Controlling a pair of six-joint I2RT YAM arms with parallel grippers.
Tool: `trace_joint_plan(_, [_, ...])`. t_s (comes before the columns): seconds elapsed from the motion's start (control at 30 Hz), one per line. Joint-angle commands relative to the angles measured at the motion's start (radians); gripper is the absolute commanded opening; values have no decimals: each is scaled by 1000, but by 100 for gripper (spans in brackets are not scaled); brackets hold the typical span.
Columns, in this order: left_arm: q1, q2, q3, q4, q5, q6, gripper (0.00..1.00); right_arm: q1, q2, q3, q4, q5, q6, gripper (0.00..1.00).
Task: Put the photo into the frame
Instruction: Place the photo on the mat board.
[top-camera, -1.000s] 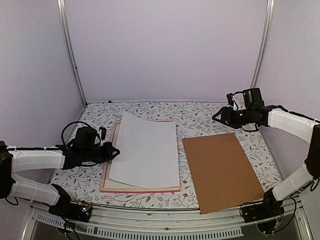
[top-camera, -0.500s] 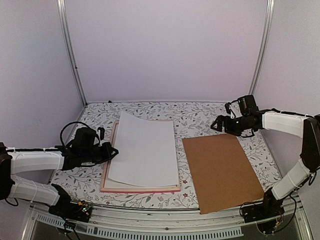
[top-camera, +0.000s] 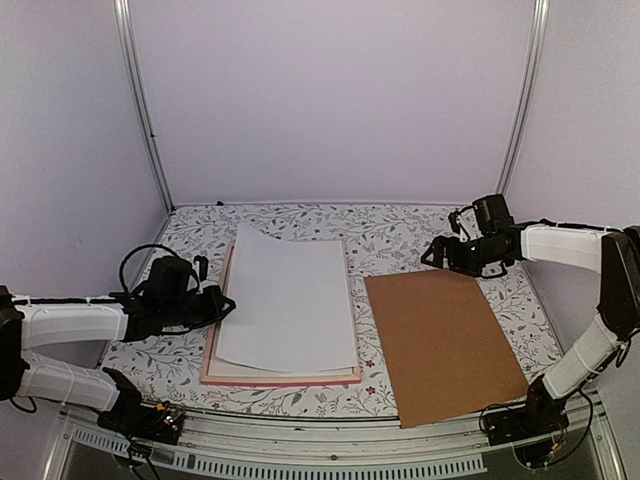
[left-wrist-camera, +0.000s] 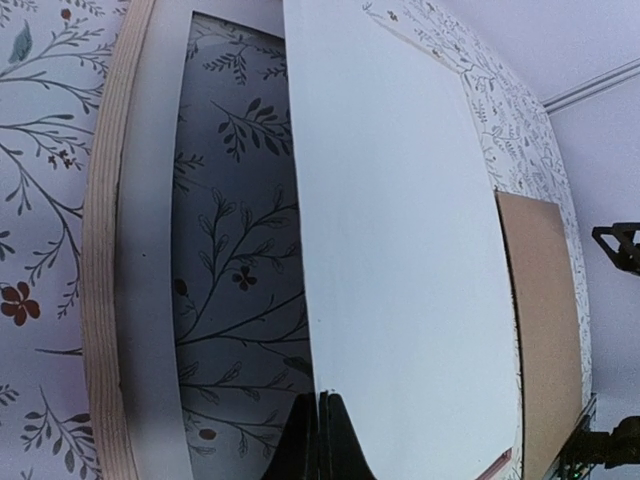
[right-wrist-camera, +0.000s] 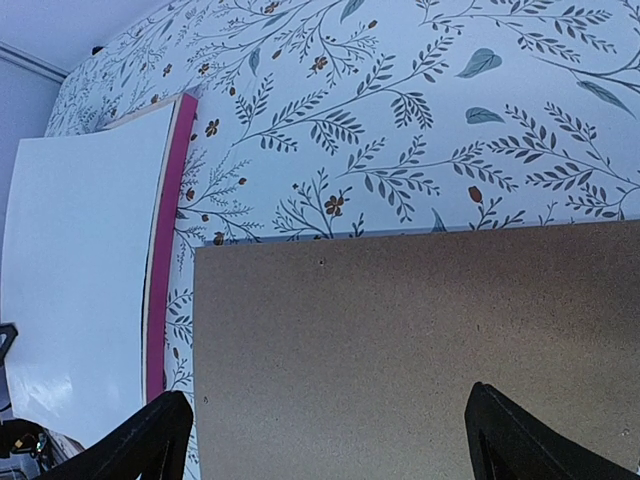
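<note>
The photo (top-camera: 288, 300) shows only a plain white side, facing up. It lies slanted over the pink frame (top-camera: 283, 380), its left edge raised above it. My left gripper (top-camera: 230, 303) is shut on that left edge; in the left wrist view the black jaws (left-wrist-camera: 322, 402) pinch the sheet (left-wrist-camera: 400, 240) above the frame's left rail (left-wrist-camera: 105, 300). My right gripper (top-camera: 431, 250) hangs open over the far end of the brown backing board (top-camera: 442, 340), holding nothing. The right wrist view shows its fingertips (right-wrist-camera: 160, 432) spread wide above the board (right-wrist-camera: 400, 330).
A white mat (left-wrist-camera: 150, 240) lies inside the frame under the raised sheet. The brown board sits right of the frame, reaching the table's near edge. The frame's pink right rail (right-wrist-camera: 163, 260) runs close to the board's left side. White walls enclose the floral table (top-camera: 400, 235).
My right gripper opened wide and dropped down toward the board's far end. The left gripper kept the sheet's raised edge at about the same height.
</note>
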Motion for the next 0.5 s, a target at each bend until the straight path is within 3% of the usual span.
trace_joint_plan(0.0, [14,16,0,-12,10,26,0,-1,2,-7,18,15,-5,99])
trace_joint_plan(0.47, [16,27,19,-48,-11,58,0,-2,1,-10,23,9,-4,99])
